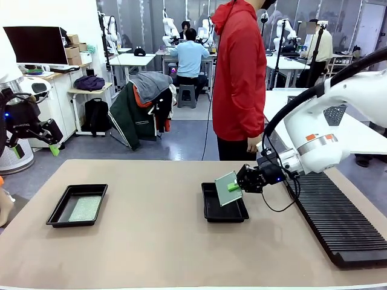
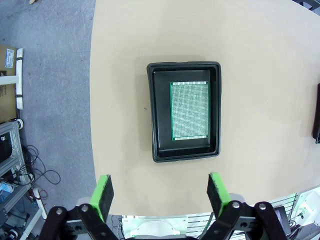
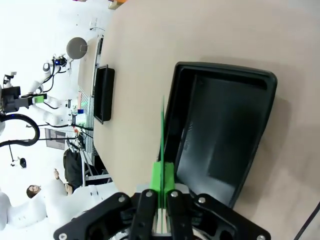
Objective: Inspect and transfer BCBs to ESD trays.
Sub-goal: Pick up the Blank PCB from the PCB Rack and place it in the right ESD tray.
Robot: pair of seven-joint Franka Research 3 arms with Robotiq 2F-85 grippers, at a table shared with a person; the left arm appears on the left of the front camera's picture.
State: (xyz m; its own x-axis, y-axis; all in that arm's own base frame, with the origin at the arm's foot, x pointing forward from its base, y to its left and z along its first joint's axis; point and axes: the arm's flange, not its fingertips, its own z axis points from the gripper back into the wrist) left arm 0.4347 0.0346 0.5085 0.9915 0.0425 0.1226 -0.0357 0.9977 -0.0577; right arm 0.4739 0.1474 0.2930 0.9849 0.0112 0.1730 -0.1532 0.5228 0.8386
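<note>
Clamping a thin green circuit board (image 1: 228, 188) by one edge, the right gripper (image 1: 234, 186) holds it tilted just above a glossy black plastic tray (image 1: 224, 211) near the middle of the tan table (image 1: 151, 241). Well apart, the left gripper (image 1: 54, 147) hangs raised off the table's left end, jaws spread and empty, over a second black tray (image 2: 184, 111) where another speckled green board (image 2: 189, 110) lies flat.
</note>
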